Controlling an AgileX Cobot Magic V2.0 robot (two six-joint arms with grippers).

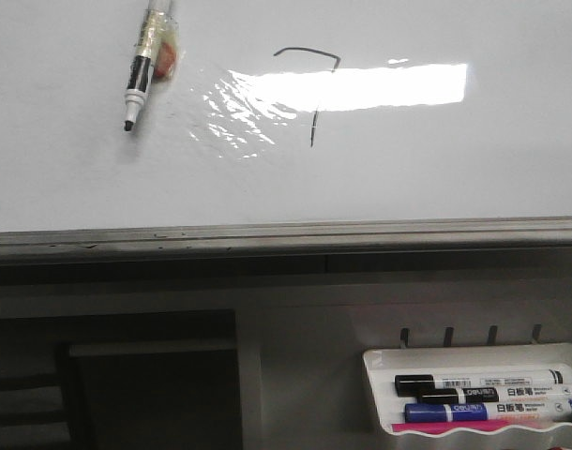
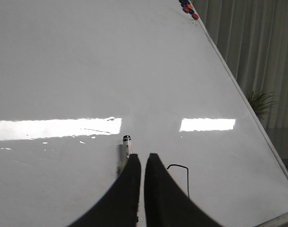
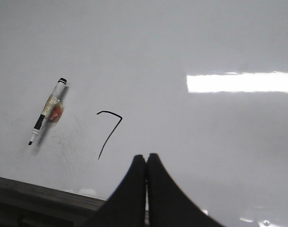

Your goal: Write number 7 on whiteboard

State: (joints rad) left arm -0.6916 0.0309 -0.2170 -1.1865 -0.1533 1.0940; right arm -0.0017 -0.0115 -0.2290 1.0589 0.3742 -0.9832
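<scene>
The whiteboard (image 1: 436,169) fills the upper front view, with a glare patch in its middle. The number 7 (image 1: 313,129) is drawn on it in thin dark line, partly washed out by the glare; it also shows as the number 7 (image 3: 111,137) and the number 7 (image 2: 188,182). A taped black-and-white marker (image 1: 141,70) lies against the board left of the 7, tip down, with no gripper on it. My left gripper (image 2: 143,155) is shut with only a thin slit and holds nothing; the marker (image 2: 127,144) shows beyond one finger. My right gripper (image 3: 146,155) is shut and empty, off the board below the 7.
The board's grey frame edge (image 1: 286,230) runs along its bottom. Below right hangs a white tray (image 1: 375,361) holding black and blue markers. Coloured magnets (image 2: 189,8) sit at a far corner of the board, and a plant (image 2: 259,101) stands beyond its side.
</scene>
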